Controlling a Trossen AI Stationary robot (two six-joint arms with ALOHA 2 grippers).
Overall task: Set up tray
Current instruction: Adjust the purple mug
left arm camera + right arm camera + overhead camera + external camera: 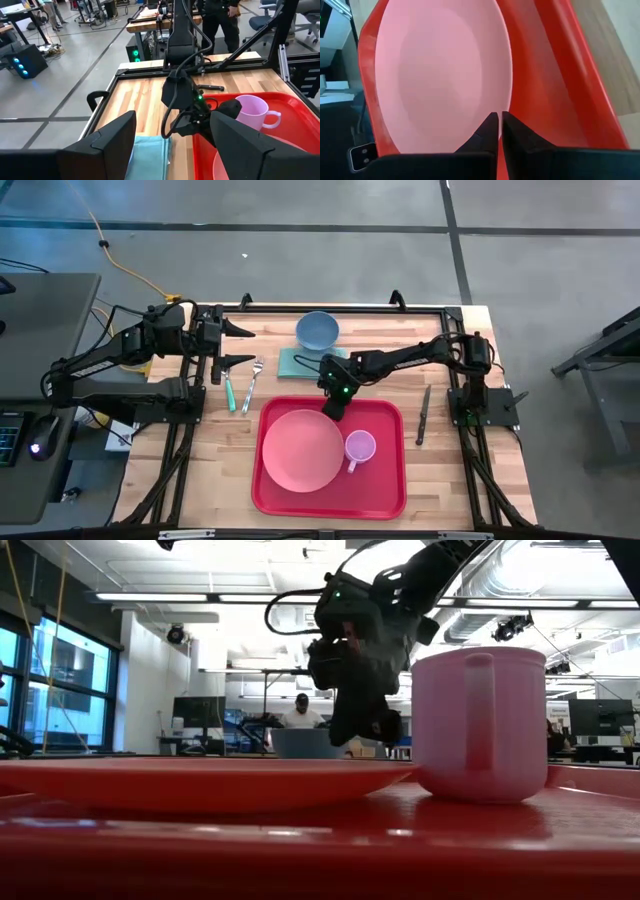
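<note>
Your right claw (333,406) hangs fingers together, empty, over far rim of red tray (385,490), near pink plate (301,450). Tray sits at counter's near-centre. Left claw (243,346) parked apart, fingers spread.

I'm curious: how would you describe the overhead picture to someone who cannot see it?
A red tray on a wooden table holds a pink plate and a pink mug. The right gripper hovers shut over the tray's far edge; the left gripper waits open near a fork.
</note>
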